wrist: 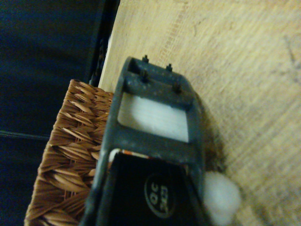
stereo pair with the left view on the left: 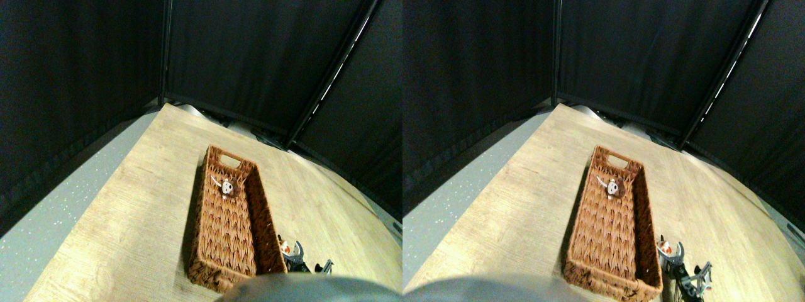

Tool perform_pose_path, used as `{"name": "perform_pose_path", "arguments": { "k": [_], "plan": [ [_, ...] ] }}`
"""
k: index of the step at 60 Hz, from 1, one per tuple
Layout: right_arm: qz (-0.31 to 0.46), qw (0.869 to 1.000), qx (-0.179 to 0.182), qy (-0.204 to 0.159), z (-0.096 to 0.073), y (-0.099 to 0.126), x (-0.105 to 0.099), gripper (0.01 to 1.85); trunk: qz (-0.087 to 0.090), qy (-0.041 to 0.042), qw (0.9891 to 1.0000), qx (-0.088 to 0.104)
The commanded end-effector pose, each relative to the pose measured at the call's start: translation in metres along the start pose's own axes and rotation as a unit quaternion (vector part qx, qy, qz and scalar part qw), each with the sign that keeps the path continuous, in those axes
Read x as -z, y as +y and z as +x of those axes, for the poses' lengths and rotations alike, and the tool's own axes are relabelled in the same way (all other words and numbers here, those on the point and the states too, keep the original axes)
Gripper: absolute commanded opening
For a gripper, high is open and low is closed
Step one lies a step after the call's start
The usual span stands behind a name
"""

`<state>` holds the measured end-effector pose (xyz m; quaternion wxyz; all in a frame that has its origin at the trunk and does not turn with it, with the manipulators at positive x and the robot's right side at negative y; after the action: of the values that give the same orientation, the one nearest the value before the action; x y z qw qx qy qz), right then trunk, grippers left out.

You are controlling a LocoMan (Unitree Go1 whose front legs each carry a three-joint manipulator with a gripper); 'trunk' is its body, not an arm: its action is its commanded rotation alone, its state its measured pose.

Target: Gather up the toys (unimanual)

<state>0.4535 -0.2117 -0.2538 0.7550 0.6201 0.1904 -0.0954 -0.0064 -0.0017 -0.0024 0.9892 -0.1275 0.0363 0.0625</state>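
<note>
A long brown wicker basket (stereo pair with the left view on the left: 226,220) lies lengthwise on the wooden table. One white toy (stereo pair with the left view on the left: 227,187) with small dark marks rests inside it near the far end. Just right of the basket's near end, my right gripper (stereo pair with the left view on the left: 290,248) is low over the table, shut on a white-and-orange toy (stereo pair with the left view on the left: 285,247). In the wrist view the dark jaw frame covers most of that toy (wrist: 153,117). White plush shows through the frame, and a white tuft sticks out beside it. The basket's woven wall (wrist: 66,155) is right alongside the jaw.
The wooden table (stereo pair with the left view on the left: 126,214) has a grey floor strip (stereo pair with the left view on the left: 56,214) along its left edge. Black curtains (stereo pair with the left view on the left: 251,56) close off the back and both sides. The basket's far end has a handle cut-out (stereo pair with the left view on the left: 230,161).
</note>
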Motion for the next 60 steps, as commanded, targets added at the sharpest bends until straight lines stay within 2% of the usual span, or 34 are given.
{"name": "perform_pose_path", "arguments": {
  "k": [1, 8, 17, 19, 20, 22, 23, 31, 32, 36, 38, 46, 48, 49, 54, 60],
  "plan": [
    [0.002, 1.000, 0.011, -0.022, 0.003, -0.003, -0.006, 0.77, 0.002, 0.0191, 0.9998, -0.007],
    [0.012, 0.999, 0.006, -0.030, 0.004, -0.004, -0.010, 0.73, 0.003, 0.0194, 0.9998, -0.005],
    [0.016, 0.999, -0.007, -0.051, 0.000, -0.002, -0.012, 0.54, 0.005, 0.0229, 0.9997, -0.002],
    [0.011, 0.998, -0.007, -0.055, 0.000, -0.001, -0.012, 0.36, 0.005, 0.0230, 0.9997, -0.002],
    [0.011, 0.998, -0.007, -0.055, 0.000, -0.001, -0.012, 0.36, 0.005, 0.0232, 0.9997, -0.002],
    [0.006, 0.998, -0.013, -0.063, 0.000, -0.001, -0.012, 0.10, 0.005, 0.0230, 0.9997, -0.001],
    [-0.002, 0.998, -0.015, -0.066, -0.001, 0.000, -0.012, 0.06, 0.005, 0.0230, 0.9997, -0.001],
    [-0.013, 0.995, -0.020, -0.093, -0.004, 0.007, -0.013, 0.06, 0.005, 0.0213, 0.9998, -0.001],
    [-0.016, 0.995, -0.022, -0.098, -0.005, 0.009, -0.014, 0.06, 0.005, 0.0187, 0.9998, 0.000],
    [-0.028, 0.993, -0.031, -0.107, -0.006, 0.012, -0.016, 0.06, 0.006, 0.0188, 0.9998, 0.000],
    [-0.044, 0.992, -0.037, -0.116, -0.007, 0.015, -0.018, 0.06, 0.007, 0.0163, 0.9998, 0.001],
    [-0.061, 0.989, -0.054, -0.125, -0.010, 0.025, -0.023, 0.06, 0.010, 0.0143, 0.9998, 0.005],
    [-0.074, 0.988, -0.062, -0.120, -0.010, 0.031, -0.026, 0.06, 0.012, 0.0128, 0.9998, 0.006],
    [-0.104, 0.985, -0.067, -0.121, -0.011, 0.035, -0.026, 0.06, 0.013, 0.0116, 0.9998, 0.007],
    [-0.131, 0.981, -0.093, -0.106, -0.012, 0.051, -0.029, 0.06, 0.020, 0.0066, 0.9997, 0.010],
    [-0.122, 0.981, -0.114, -0.100, -0.014, 0.069, -0.029, 0.06, 0.026, 0.0045, 0.9996, 0.013]
  ]
}}
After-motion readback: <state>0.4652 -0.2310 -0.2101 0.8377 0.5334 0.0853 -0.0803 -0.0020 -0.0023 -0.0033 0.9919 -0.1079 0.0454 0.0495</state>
